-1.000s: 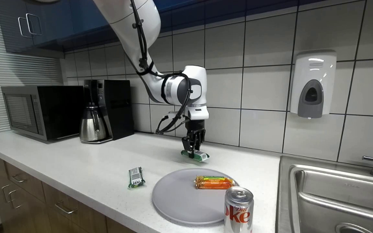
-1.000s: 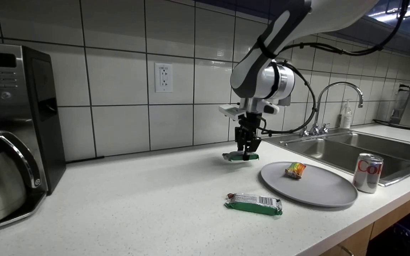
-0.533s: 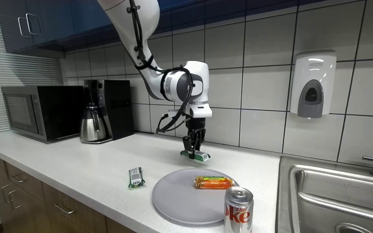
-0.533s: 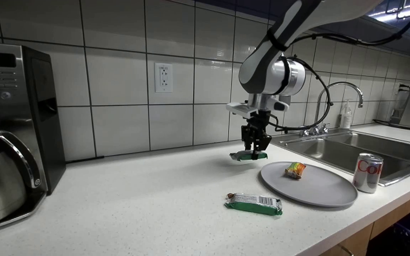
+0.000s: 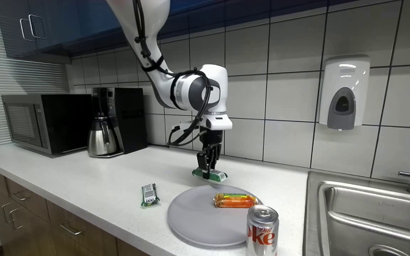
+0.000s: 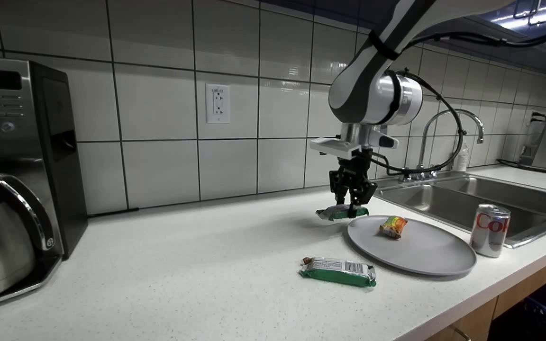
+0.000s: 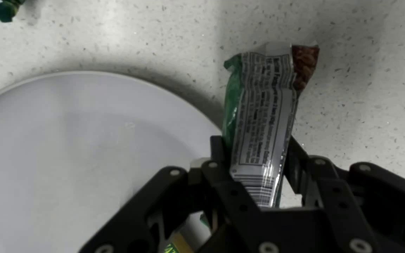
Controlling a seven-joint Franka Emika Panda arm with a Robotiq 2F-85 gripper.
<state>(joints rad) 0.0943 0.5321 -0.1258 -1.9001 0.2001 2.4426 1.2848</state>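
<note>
The gripper [image 7: 253, 154] is closed on a bar [image 7: 265, 114] in a green and silver wrapper, its fingers pressed to the two long sides at about mid-length; the gap between them is no wider than the bar itself. Both exterior views show the bar lifted off the bench [image 6: 183, 270], roughly level. It hangs just beside the rim of a grey plate [image 5: 198, 220], and in the wrist view its green edge nearly lines up with that rim.

On the plate lies an orange bar [image 5: 235, 201]; a can [image 5: 262, 227] stands upright on the bench beside the plate. A second bar [image 6: 338, 272], also green and silver, lies on the bench, apart from the plate.

Judging by this, the pick is done and the carry seems to be the step in hand, with the set-down not yet made. The next move calls for a steady grip and a level bar, with enough height to clear the rim should the path cross the plate, and room kept from the orange bar. Letting go would best wait until the bar is supported from below, since the wrapper looks slick and could slip.
</note>
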